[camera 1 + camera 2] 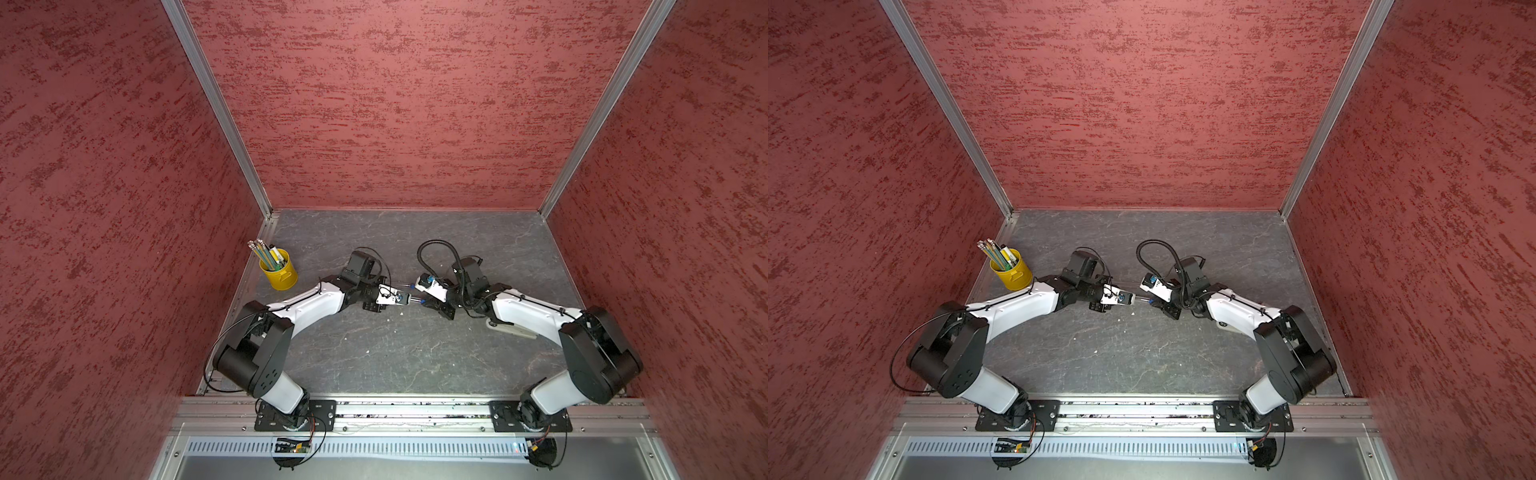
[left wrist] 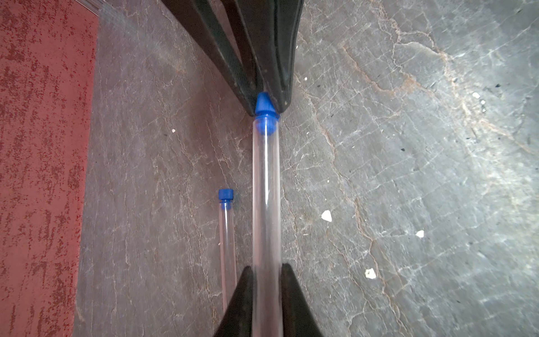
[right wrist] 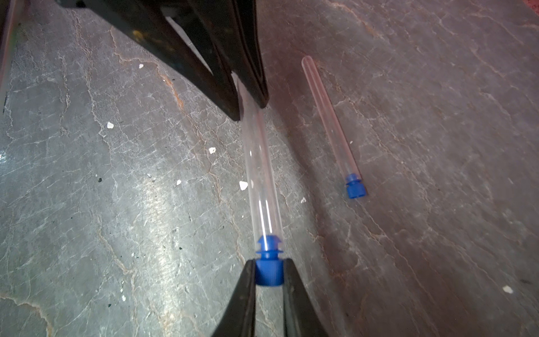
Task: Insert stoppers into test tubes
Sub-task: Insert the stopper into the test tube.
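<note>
- now, mid-frame in both top views: left gripper [image 2: 267,267] clamped on test tube [image 2: 266,189], long axis aimed at right gripper [image 3: 268,262].
- right jaws pinching stopper [image 3: 269,272], tip just inside tube mouth; likely push along axis next.
- second tube [image 3: 329,116] capped, lying just beside.

Both arms are the same build tbh: the left arm [image 1: 307,305] and right arm [image 1: 532,316] have glossy white shells between chunky black joint housings [image 1: 253,353]. Each is bolted to a black base plate [image 1: 295,415] dotted with silver screws. The right one has a ribbed black hose [image 1: 419,254] looping by its wrist, the left a thin black cable [image 1: 206,363] bowing off its side. Little white camera mounts [image 1: 392,296] with blue lenses sit at the wrists. The left gripper [image 2: 267,266] and right gripper [image 3: 269,261] have plain matte black fingers tapering to narrow tips.
</note>
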### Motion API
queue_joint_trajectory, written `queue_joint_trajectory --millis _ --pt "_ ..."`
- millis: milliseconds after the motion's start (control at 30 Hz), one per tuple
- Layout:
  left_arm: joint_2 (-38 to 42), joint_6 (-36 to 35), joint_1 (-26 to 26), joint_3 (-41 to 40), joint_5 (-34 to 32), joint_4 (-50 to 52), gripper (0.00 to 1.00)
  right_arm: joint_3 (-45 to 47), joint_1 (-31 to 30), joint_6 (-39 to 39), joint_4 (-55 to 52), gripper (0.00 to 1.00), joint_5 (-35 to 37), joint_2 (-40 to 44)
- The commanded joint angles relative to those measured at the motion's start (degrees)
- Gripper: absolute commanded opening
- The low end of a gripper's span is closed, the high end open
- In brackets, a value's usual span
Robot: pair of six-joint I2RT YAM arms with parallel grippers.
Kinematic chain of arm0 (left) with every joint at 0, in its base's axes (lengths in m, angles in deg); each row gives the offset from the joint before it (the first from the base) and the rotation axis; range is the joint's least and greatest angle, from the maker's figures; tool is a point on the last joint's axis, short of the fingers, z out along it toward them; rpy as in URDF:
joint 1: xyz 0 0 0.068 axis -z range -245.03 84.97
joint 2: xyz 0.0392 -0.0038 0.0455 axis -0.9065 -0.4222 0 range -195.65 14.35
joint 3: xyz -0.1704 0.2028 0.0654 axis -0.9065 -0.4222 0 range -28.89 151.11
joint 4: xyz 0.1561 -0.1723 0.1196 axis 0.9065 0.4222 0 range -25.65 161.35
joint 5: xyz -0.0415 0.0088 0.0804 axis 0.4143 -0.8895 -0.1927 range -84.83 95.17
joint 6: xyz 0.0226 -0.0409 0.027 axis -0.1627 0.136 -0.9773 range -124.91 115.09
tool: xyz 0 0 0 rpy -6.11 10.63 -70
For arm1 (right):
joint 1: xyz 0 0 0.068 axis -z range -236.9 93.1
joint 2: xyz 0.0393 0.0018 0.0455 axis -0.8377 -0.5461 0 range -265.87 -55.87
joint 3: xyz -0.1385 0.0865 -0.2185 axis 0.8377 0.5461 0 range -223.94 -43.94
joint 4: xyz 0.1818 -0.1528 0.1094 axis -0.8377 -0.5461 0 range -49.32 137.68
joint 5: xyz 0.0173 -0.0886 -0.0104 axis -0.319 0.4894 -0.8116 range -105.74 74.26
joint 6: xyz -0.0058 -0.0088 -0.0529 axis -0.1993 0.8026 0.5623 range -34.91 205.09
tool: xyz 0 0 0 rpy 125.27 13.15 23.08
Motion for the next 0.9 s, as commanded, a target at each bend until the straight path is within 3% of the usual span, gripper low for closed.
queue_joint_trajectory --millis 0,533,867 --pt "-0.25 -0.85 0.56 0.4 1.45 -0.8 0.18 -1.61 -0.63 0.54 -0.21 0.24 -0.67 -0.22" --pt "-1.1 -0.43 -0.41 -0.66 1.83 -1.35 0.17 -0.72 -0.6 1.0 0.48 0.54 2.75 0.92" --pt "-3.56 2.34 -1.82 -1.63 2.49 -1.89 0.17 1.04 0.64 -0.04 3.02 0.55 4.73 3.0"
